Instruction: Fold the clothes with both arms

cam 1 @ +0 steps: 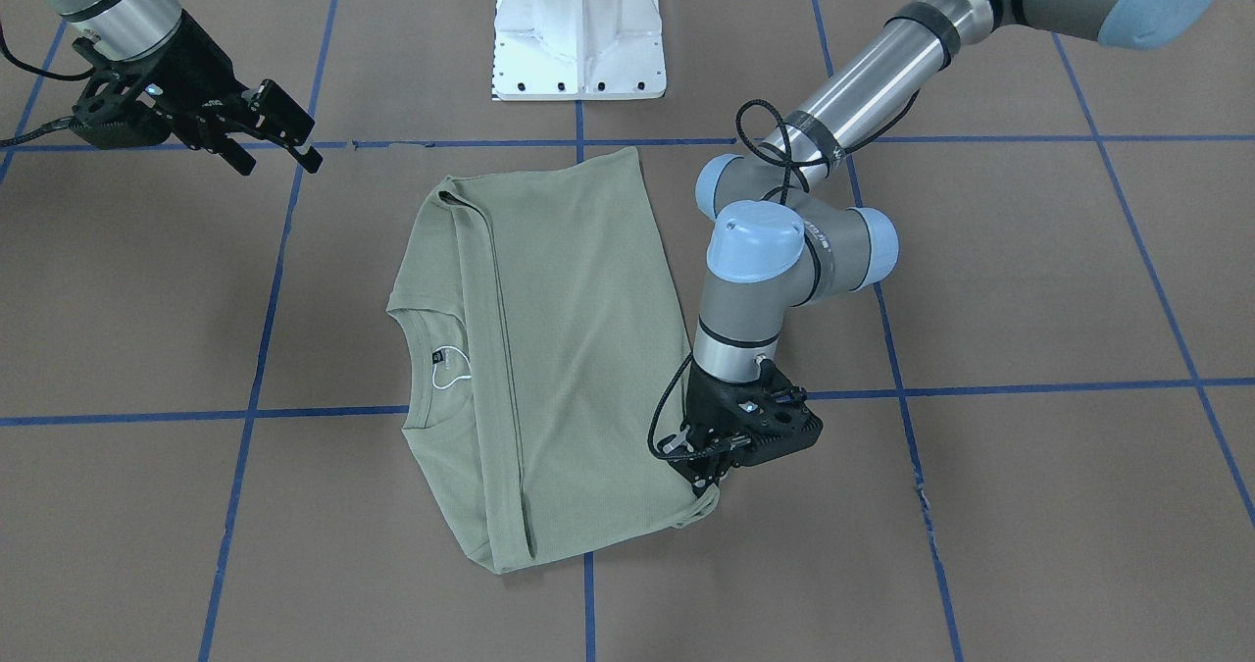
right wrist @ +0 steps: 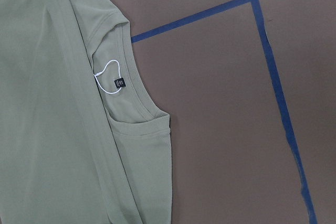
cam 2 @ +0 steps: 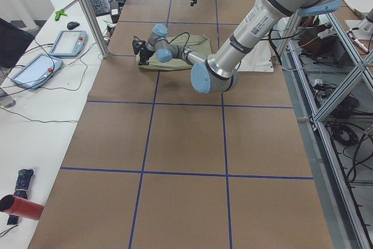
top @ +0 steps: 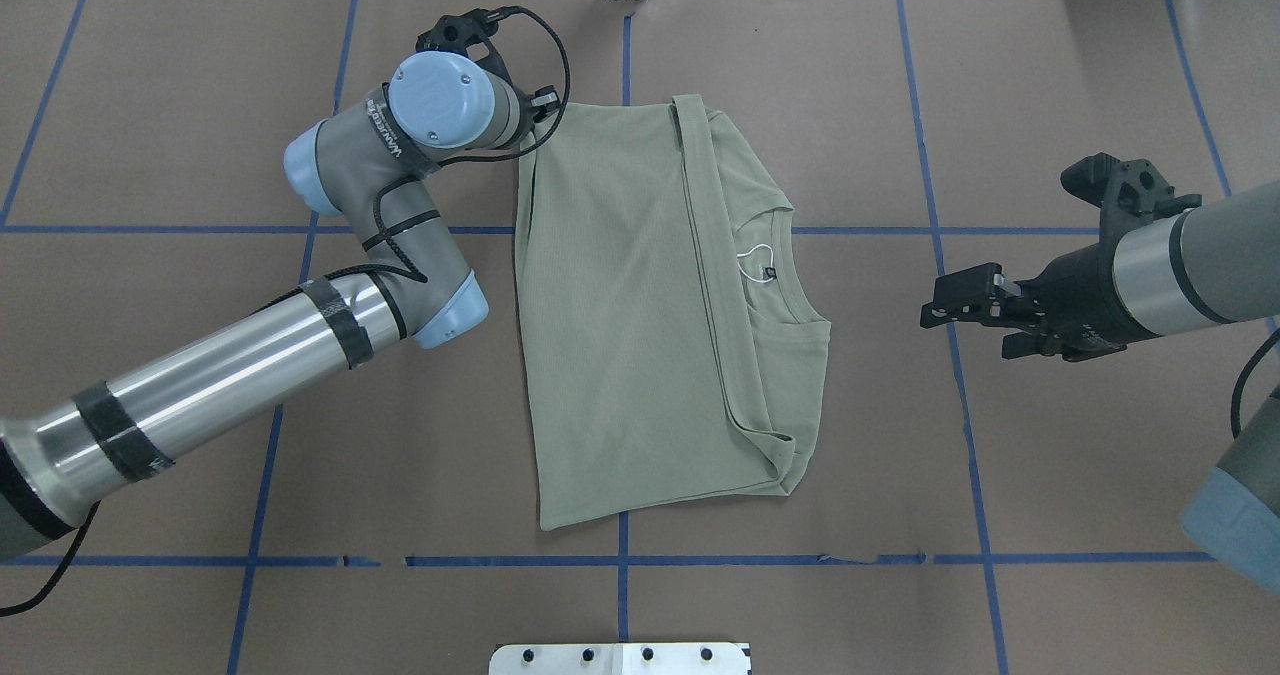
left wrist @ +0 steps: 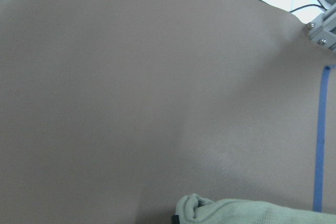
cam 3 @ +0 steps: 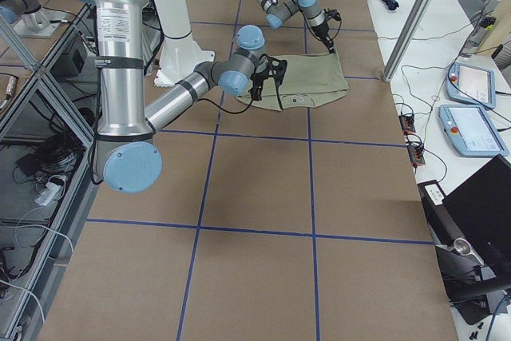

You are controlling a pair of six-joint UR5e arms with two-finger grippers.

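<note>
The pale sage-green shirt (cam 1: 569,348) lies partly folded on the brown table, one side laid over the middle. Its neck label (right wrist: 119,83) and white string loop (right wrist: 107,74) show at the collar. The shirt also shows from overhead (top: 620,335). My left gripper (cam 1: 708,485) points down at the shirt's hem corner farthest from the robot base and is shut on bunched fabric (left wrist: 210,208). From overhead the left gripper (top: 543,105) sits at the shirt's far left corner. My right gripper (top: 945,305) is open and empty, hovering above the table beside the collar side (cam 1: 284,147).
The white pedestal base (cam 1: 578,44) stands behind the shirt. Blue tape lines (top: 620,560) grid the brown table. Benches with tablets (cam 2: 67,42) and a metal post (cam 2: 87,10) flank the table's edge opposite the robot base.
</note>
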